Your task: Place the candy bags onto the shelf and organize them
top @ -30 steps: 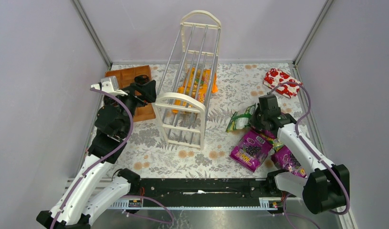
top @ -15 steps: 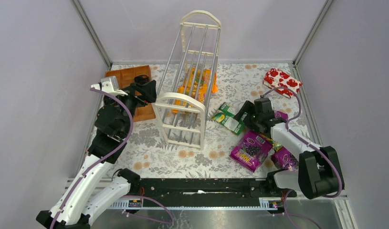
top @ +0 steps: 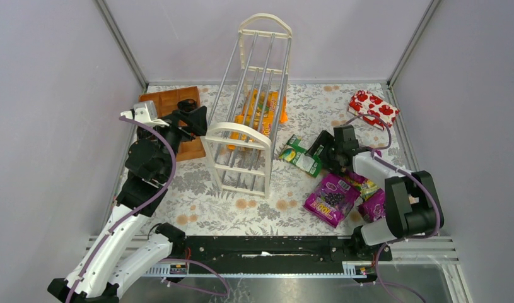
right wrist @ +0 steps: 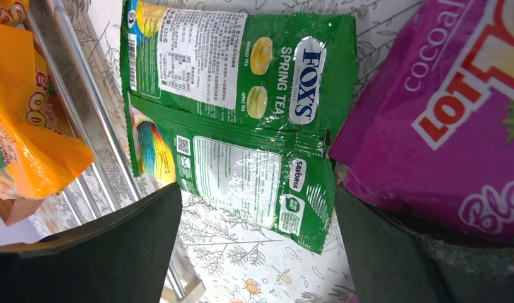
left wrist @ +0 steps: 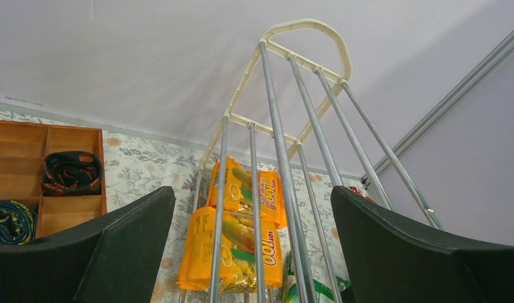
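The cream-white shelf [top: 248,136] stands mid-table, with orange-yellow candy bags [top: 262,108] lying under its rods. One green FOX'S candy bag lies flat on the tablecloth just right of the shelf [right wrist: 84,107], also seen from above [top: 299,156]. My right gripper [right wrist: 257,252] hovers open just behind it, holding nothing. A purple candy bag [right wrist: 443,107] lies against its right finger. From above, this purple bag [top: 332,199] and a second one [top: 374,205] lie near the right arm. My left gripper [left wrist: 254,252] is open, facing the shelf rods [left wrist: 286,158] and orange-yellow bags [left wrist: 241,243].
A brown wooden compartment tray [top: 172,104] sits at the back left, behind the left gripper [top: 192,118]. A white cloth with red flowers [top: 373,108] lies at the back right. Enclosure walls border the table on three sides.
My right gripper carried the green bag left toward the shelf, then opened and let it go; it now lies on the table. The left arm has not moved.
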Robot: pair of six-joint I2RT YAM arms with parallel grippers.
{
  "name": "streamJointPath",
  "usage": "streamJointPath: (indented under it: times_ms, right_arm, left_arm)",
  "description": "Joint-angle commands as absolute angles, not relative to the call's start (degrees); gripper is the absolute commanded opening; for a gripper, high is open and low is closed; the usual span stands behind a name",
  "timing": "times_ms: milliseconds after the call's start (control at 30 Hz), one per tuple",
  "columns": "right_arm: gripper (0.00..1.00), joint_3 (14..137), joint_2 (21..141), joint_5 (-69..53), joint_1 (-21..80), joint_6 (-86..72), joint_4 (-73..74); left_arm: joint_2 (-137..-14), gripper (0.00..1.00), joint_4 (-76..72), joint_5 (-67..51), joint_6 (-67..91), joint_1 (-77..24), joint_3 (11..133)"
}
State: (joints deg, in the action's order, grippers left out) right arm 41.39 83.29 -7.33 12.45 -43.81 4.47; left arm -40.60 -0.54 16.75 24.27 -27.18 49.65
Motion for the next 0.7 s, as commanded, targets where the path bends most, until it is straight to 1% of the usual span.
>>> streamJointPath:
  times_ms: [0, 167, 233, 300, 433, 567, 667]
  right_arm:
    - [0.97, 43.04, 86.15, -11.89, 9.91, -43.03, 1.52]
    - [0.95, 39.08, 92.09, -24.84, 6.41, -43.77, -14.34]
    - [0.92, 38.83, 94.34, -27.38, 6.49, -45.27, -19.29]
    - [0.90, 39.00, 95.73, -27.40, 6.42, -46.73, -22.21]
    - [0.90, 41.27, 97.77, -26.75, 6.45, -44.14, -21.75]
    - [0.92, 44.49, 98.49, -24.06, 6.04, -38.83, -14.03]
    - [0.92, 44.64, 97.72, -23.50, 4.18, -37.27, -11.83]
  left_arm:
    - [-40.57, 0.99, -1.05, 15.42, 23.64, -27.68, 49.97]
    - [-40.49, 0.99, -0.97, 15.70, 23.47, -27.90, 50.01]
    - [-40.67, 0.99, -0.97, 15.71, 23.47, -27.94, 50.05]
    - [-40.84, 0.99, -1.05, 15.61, 23.47, -27.93, 50.01]
    - [-41.16, 0.99, -1.01, 15.72, 23.44, -27.92, 49.93]
    - [-41.61, 0.99, -0.97, 15.65, 23.38, -27.94, 49.99]
    - [-41.74, 0.99, -0.97, 15.64, 23.38, -27.95, 50.01]
